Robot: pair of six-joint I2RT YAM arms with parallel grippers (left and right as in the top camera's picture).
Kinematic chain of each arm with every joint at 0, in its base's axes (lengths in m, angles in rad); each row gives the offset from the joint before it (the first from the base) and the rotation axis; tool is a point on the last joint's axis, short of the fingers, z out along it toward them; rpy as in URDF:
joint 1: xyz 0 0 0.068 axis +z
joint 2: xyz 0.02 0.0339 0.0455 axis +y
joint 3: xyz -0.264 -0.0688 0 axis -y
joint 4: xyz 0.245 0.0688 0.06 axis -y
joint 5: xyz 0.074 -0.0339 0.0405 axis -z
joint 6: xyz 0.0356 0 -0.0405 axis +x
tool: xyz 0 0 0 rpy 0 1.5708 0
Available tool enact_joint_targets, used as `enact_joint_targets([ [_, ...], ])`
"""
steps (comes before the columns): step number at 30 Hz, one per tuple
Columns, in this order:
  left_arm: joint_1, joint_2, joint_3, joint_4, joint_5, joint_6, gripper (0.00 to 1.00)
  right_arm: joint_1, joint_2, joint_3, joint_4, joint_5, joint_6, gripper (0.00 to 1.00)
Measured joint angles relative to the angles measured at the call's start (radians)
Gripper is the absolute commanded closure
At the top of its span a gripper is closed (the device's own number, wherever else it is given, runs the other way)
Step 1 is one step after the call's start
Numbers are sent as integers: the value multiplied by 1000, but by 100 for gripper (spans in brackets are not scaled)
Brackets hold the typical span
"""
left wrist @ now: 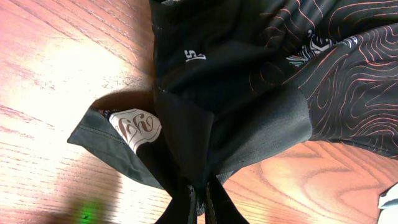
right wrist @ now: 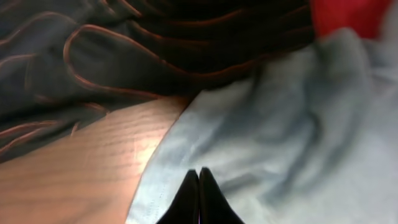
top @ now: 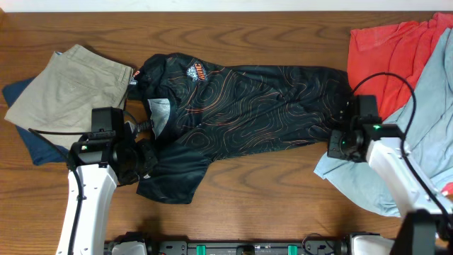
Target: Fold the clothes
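Wooden tabletop [top: 269,195] carries all items. Nearest the robot, the left fingers [left wrist: 214,202] are clamped on a gathered fold of the black jersey [top: 248,106] at its near left corner. The wrist view shows dark fabric bunching into the pinch, with a white neck label [left wrist: 134,124] exposed just beside it. On the other side, the right fingers [right wrist: 193,193] are pressed together with no gap, positioned over a light blue garment [top: 425,120] just beside the jersey's right-hand edge; whether any cloth is caught between them cannot be determined. The jersey lies spread lengthwise across the middle of the tabletop, orange contour lines uppermost, with a crest logo [top: 198,71] near its far left end and small white lettering [left wrist: 194,56] on a fold. Its right end touches the light blue garment. Farther back, khaki shorts [top: 64,88] lie at far left over a navy garment [top: 32,142]. A red shirt [top: 386,57] lies at far right, touching the light blue garment.
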Motion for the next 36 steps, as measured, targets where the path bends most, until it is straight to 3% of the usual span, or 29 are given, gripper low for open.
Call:
enact_joint_targets([
  [10, 0, 1, 0, 0, 0, 0, 94, -107, 148, -32, 189, 111, 64, 99],
  [17, 0, 1, 0, -1, 0, 0, 94, -357, 201, -21, 202, 370, 278, 99],
  [22, 0, 1, 0, 0, 0, 0, 94, -538, 222, -3, 211, 394, 373, 98],
  [25, 0, 1, 0, 0, 0, 0, 94, -587, 228, 33, 220, 274, 348, 98],
  [28, 0, 1, 0, 0, 0, 0, 94, -593, 228, 81, 222, 34, 228, 92],
  [32, 0, 1, 0, 0, 0, 0, 94, -576, 228, 107, 167, -291, 65, 73],
  [35, 0, 1, 0, 0, 0, 0, 94, -542, 228, 103, 124, -404, -5, 56],
  [36, 0, 1, 0, 0, 0, 0, 94, -528, 228, 101, 122, -426, -15, 56],
])
